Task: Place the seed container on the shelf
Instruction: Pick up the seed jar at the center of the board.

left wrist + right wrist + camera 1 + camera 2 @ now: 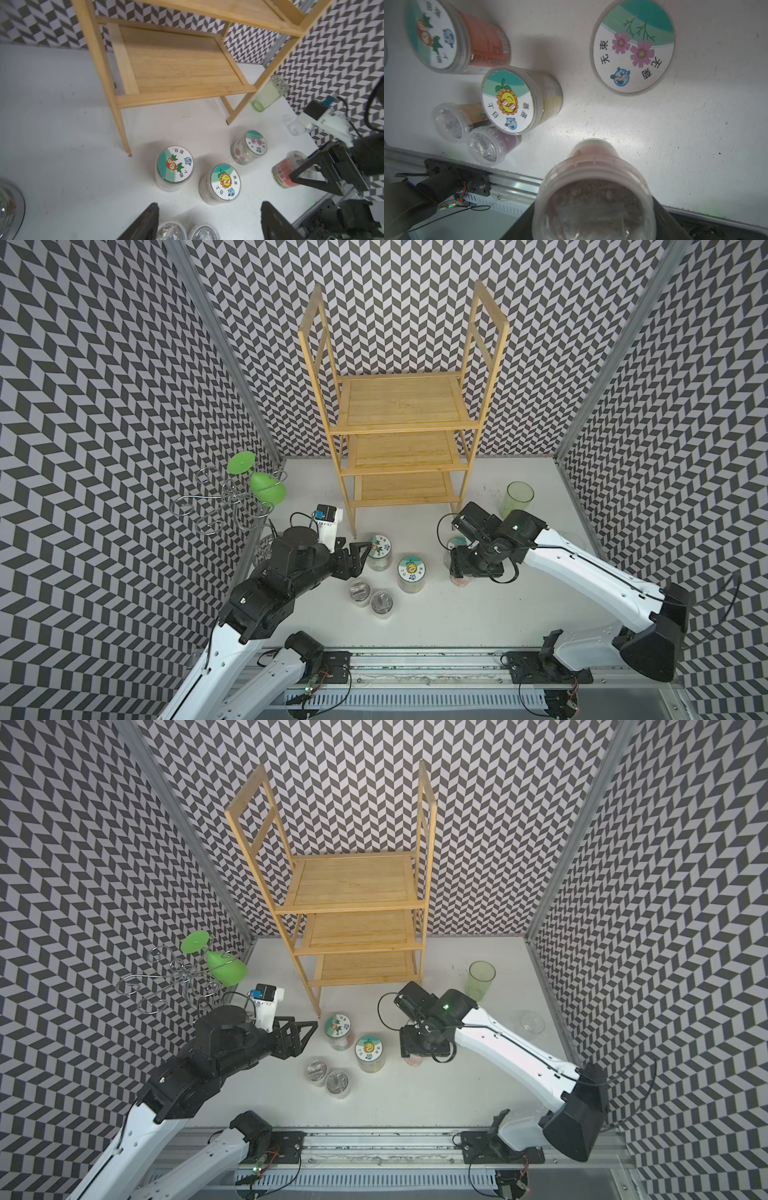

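The seed container [285, 173], a clear-lidded jar with a red label, sits between the jaws of my right gripper [593, 220], which presses on both of its sides. In both top views that gripper [460, 572] [413, 1057] points down right of the jar cluster and covers most of the container. The bamboo shelf [407, 406] [353, 886] [176, 66] stands behind, all three boards bare. My left gripper [359, 558] [207, 224] is open beside the carrot-lid jar [379, 552], holding nothing, with two small clear-lid jars [171, 229] below its fingertips.
A sunflower-lid jar [411, 570] and a pink-flower-lid jar [632, 45] stand near the held container. A green tumbler [517, 499] is right of the shelf, with a clear glass bowl [532, 1021] beyond it. A wire stand holding a green goblet [266, 487] is at the left wall.
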You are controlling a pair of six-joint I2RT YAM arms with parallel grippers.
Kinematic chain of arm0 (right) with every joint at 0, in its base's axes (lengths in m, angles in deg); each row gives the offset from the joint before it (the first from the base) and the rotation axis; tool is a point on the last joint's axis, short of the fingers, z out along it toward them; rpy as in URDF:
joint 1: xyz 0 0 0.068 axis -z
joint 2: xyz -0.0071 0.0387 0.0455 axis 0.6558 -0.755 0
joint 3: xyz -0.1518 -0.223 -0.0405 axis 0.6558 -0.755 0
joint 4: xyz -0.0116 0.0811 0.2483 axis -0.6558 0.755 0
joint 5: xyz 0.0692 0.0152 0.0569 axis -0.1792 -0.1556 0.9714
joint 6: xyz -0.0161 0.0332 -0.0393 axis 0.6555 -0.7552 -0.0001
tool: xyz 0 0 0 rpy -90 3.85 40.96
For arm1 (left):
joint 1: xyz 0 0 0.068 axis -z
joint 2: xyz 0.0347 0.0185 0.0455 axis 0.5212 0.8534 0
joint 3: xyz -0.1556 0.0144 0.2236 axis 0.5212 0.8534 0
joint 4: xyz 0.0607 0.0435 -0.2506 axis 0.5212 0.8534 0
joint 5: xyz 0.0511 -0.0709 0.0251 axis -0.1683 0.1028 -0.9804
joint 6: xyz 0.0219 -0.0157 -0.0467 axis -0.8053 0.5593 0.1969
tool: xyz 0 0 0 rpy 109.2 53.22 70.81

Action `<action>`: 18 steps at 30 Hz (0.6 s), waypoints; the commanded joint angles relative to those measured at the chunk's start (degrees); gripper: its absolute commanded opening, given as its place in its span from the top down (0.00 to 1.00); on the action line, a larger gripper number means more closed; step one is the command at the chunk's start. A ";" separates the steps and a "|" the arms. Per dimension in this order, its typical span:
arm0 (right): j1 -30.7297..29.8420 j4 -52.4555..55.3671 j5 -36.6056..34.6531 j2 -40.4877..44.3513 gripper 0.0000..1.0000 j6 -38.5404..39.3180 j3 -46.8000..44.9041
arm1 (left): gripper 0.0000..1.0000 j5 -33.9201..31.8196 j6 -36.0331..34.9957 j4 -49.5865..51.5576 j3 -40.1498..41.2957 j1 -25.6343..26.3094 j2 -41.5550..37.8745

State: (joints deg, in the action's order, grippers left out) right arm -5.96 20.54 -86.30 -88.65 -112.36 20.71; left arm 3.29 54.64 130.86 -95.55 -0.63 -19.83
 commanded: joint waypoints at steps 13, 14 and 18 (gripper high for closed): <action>7.14 2.95 12.76 -1.75 0.36 3.29 14.51 | 0.21 9.59 -12.21 -12.19 2.33 8.97 -0.18; 7.57 2.95 13.15 -1.86 0.36 3.51 15.21 | 0.20 8.97 -13.06 -12.61 2.25 10.18 0.38; 8.92 2.94 15.31 -2.19 0.36 3.91 16.56 | 0.17 4.77 -16.79 -14.69 2.26 17.45 3.96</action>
State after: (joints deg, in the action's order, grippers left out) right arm 2.48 23.68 -73.86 -90.31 -109.52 35.88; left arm 10.85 42.29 119.52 -93.89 13.23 -17.75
